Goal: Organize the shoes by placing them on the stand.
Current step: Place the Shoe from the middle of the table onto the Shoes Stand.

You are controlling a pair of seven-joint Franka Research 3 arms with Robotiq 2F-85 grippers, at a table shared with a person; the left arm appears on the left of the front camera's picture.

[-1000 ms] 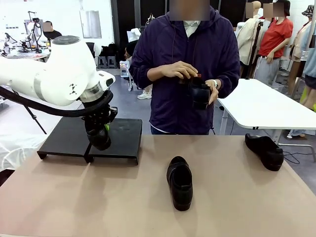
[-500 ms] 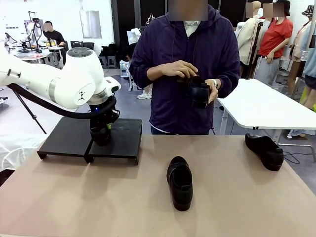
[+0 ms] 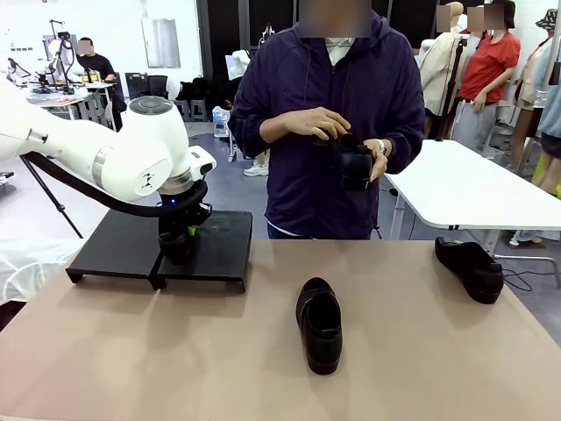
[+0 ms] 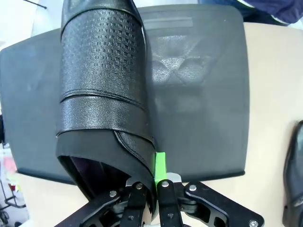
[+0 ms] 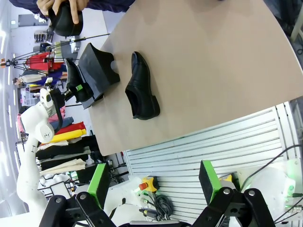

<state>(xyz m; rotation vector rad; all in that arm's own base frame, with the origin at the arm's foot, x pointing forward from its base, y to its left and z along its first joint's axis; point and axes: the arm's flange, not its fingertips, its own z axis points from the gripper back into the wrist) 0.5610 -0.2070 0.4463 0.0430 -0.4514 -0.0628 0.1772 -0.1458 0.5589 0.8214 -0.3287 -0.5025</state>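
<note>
Front view, left of frame: the left gripper (image 3: 180,230) is pinched on the heel rim of the first shoe (image 3: 176,250), over the stand (image 3: 114,250) near the seam between its two platforms. Change over the last second: the white arm (image 3: 131,162) has sunk and swung toward frame centre. The first shoe has sunk a little, still over the stand near the seam. Left wrist view confirms the grip. A green pad (image 4: 160,166) presses the outside of the collar, with the jaws nearly together on the leather. The first shoe (image 4: 102,94) points its toe to the top of the frame and covers the left part of the stand (image 4: 199,118). Whether the sole touches the platform I cannot tell; it looks very close. Judgement: placement of this shoe is near its end, with release the next step and not yet done. Centre of frame: the second shoe (image 3: 320,326) lies on the table (image 3: 175,360), unmoved. Above it, the person's hands (image 3: 317,123) hold the third shoe (image 3: 352,167) at chest height, same as before. Right of frame: the fourth shoe (image 3: 471,267) lies near the table's far corner, unmoved. So three shoes are left to place. Right wrist view: the right gripper (image 5: 152,183) is spread wide, holding nothing, off the table's edge.
</note>
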